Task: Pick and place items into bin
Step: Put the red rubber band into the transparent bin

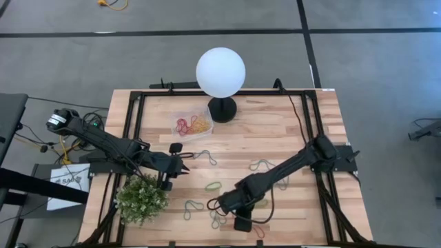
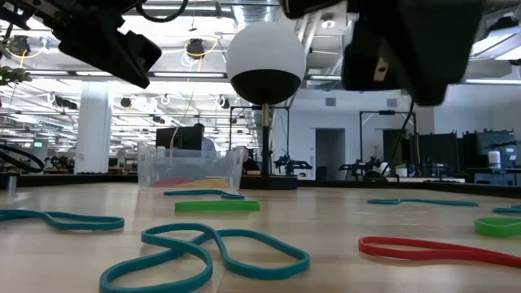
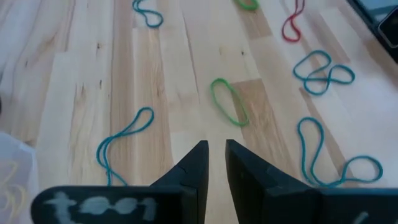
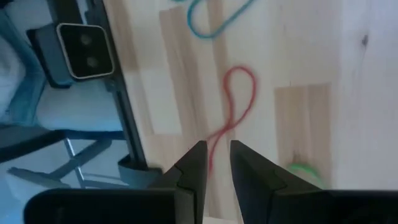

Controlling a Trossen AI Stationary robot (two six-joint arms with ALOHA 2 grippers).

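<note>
The right gripper (image 4: 216,163) sits low over the desk's (image 1: 289,131) near edge, a bit right of centre. Its fingers are nearly closed with just a thin slit between them, and nothing is in it. A red band (image 4: 233,115) lies straight ahead of the tips, one end running in close to the fingers — not clamped, as far as the wrist view shows. A green band (image 4: 301,169) sits just beside it and a teal loop (image 4: 214,18) farther off.

The left gripper (image 3: 213,163) hangs near the middle of the desk's left half, also pinched down to a narrow gap and holding nothing. A green band (image 3: 228,101) lies just ahead of its tips, a teal band (image 3: 121,144) off to one side, and more teal loops (image 3: 323,70) beyond.

The bin (image 1: 192,125) stands toward the far edge, left of centre, touching or almost touching the lamp's (image 1: 220,72) black base. It already has red and yellow bands in it. The right gripper is well apart from it; the left is close by.

Other loose bands are scattered across the near half of the desk. A plant (image 1: 141,200) sits at the near left corner, right beside the left arm. From the low view, a teal band (image 2: 216,252) and a red one (image 2: 440,251) lie flat in front, with the bin and lamp behind.
</note>
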